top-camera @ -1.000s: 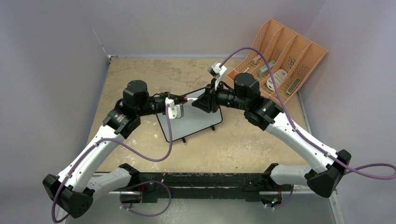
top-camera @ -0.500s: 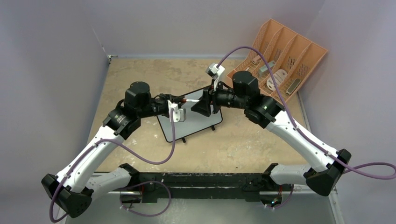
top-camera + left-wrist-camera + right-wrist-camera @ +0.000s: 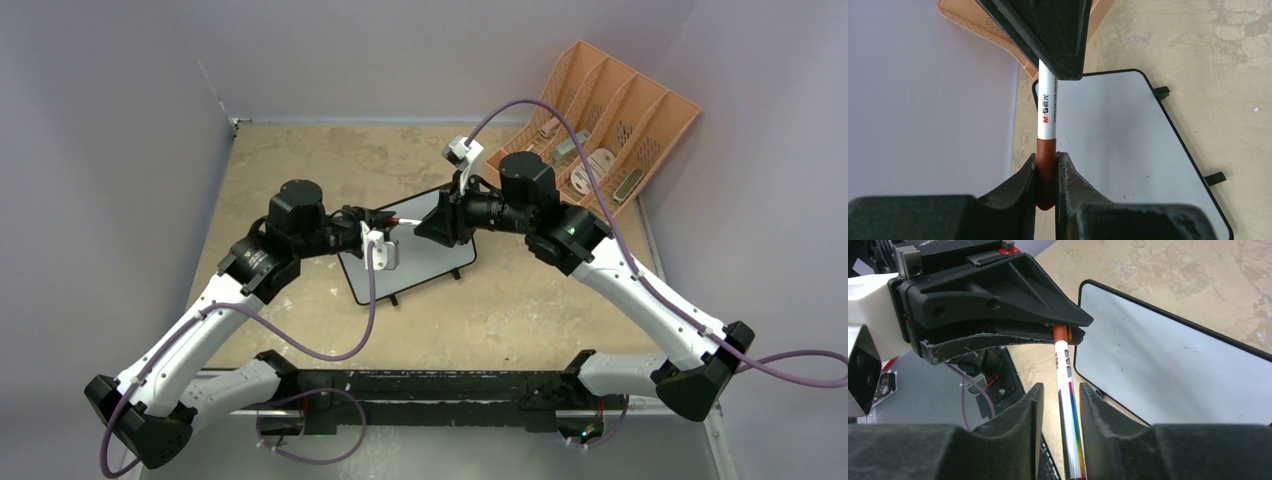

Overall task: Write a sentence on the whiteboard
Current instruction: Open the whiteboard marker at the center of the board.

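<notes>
Over whiteboard (image 3: 428, 262), mid-table: left gripper (image 3: 1047, 160) clenched on marker cap (image 3: 1046, 172); right gripper (image 3: 1062, 390) flanks barrel (image 3: 1066, 375), grip unclear. Uncapping, likely: clamp barrel firmly first, then pull straight apart along its axis.

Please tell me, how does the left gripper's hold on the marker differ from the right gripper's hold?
The left gripper is on the marker's red-brown cap; the right gripper is around its white barrel. The left jaws press the cap from both sides; the right jaws leave a gap beside the barrel. Both are on one marker, over the whiteboard.
</notes>
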### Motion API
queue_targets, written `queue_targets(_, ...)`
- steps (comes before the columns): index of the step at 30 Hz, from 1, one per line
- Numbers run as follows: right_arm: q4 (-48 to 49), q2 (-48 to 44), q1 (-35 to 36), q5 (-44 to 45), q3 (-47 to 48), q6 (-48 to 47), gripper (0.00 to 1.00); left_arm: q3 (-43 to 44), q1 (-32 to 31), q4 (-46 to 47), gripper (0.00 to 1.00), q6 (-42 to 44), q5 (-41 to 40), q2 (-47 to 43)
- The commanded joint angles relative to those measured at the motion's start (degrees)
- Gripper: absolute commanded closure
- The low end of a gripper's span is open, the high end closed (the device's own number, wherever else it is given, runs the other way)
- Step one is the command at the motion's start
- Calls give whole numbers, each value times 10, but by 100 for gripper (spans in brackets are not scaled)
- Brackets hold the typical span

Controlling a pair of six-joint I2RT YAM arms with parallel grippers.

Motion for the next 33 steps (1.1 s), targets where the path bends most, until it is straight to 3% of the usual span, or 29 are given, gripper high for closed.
queue_targets(1,4,-9,2,-1,24,-5,69,20,-6,4,100,12,0,-9)
queue_targets(9,6,-11,2,6,22,-4,81,20,-11,-3,100,10,0,-10)
queue_targets(15,5,-12,2,8,19,-2,100,13,-10,-4,100,-7,-3,-16)
queue_targets(22,-12,-18,2,15,19,-14,100,3,-10,12,100,-46,-48,-15)
queue_targets(33,-62,-56,-1,44,25,-48,100,-29,-8,29,100,-40,-144,-14)
